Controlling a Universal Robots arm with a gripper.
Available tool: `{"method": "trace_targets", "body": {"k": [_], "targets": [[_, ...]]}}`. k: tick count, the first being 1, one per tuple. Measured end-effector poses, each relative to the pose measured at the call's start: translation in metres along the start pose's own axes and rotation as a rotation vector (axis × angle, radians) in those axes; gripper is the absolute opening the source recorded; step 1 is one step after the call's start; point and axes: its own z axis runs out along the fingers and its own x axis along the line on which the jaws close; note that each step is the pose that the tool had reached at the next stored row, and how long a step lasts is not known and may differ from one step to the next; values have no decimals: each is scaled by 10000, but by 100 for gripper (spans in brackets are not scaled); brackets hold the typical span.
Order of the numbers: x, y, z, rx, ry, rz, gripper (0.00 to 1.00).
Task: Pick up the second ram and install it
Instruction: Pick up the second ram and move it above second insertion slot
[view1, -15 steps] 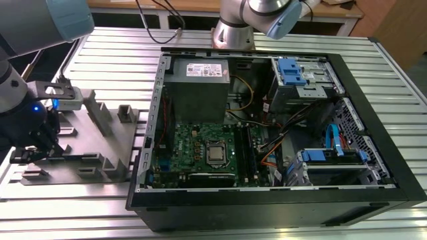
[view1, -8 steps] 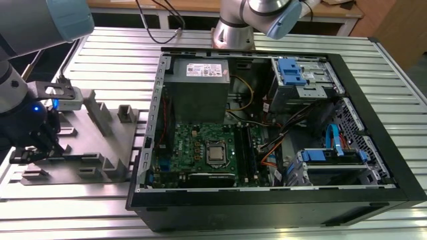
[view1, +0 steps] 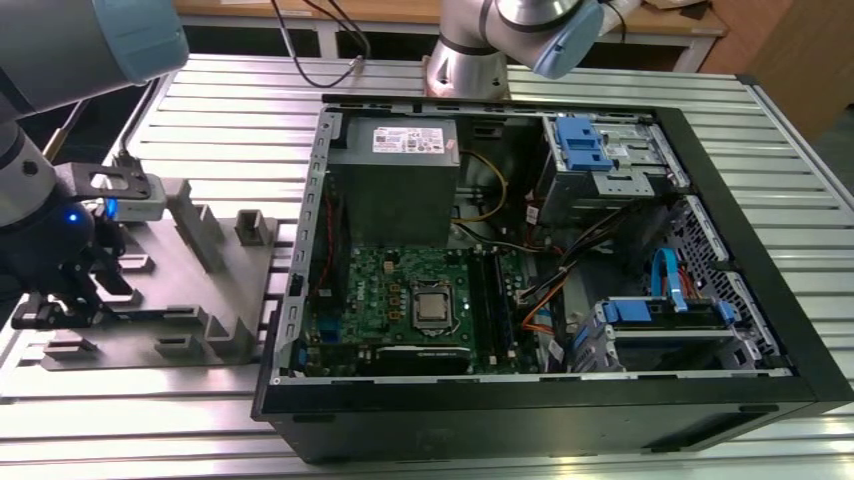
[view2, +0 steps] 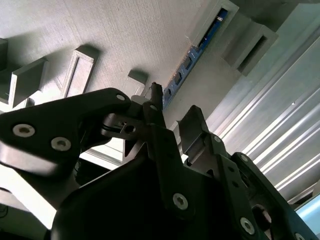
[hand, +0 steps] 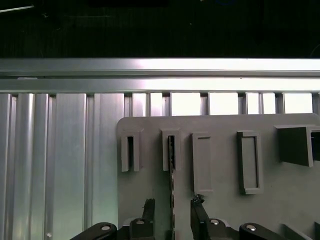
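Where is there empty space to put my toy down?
The ribbed table is bare just nearer the camera than the grey fixture block, and past the computer case on the exterior view's right. Inside the case and the block's slots are crowded.

Your work surface: ribbed aluminium table (view1: 200, 90), slats running across exterior view from left to right. Directly on it you have three things. Grey moulded fixture block (view1: 200, 290) lies flat at exterior view's left. Open black computer case (view1: 747, 300) lies on its side just beside block; contact unclear. Robot arm base (view1: 467, 75) stands beyond case.
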Motion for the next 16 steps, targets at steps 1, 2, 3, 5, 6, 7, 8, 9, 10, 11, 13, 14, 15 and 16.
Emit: {"method": "trace_targets", "body": {"k": [1,2,3,5,6,7,8,9,10,11,13,14,15,16], "targets": [[0,-1,6,3,-3,-8,39],[0,-1,14,4,-3,-37,39],[0,-1,21,0,2,-91,39],[1,5,37,-4,11,-252,39],[1,10,45,-6,15,-331,39],[1,14,53,-7,18,-407,39],[2,17,62,-8,21,-479,39],[2,18,72,-9,24,-546,39],[2,19,82,-10,27,-607,39],[2,20,94,-12,30,-665,39],[2,18,113,-14,35,-763,39],[2,18,122,-16,41,-803,39],[2,18,130,-19,49,-837,39],[3,18,137,-20,57,-865,39]]}}
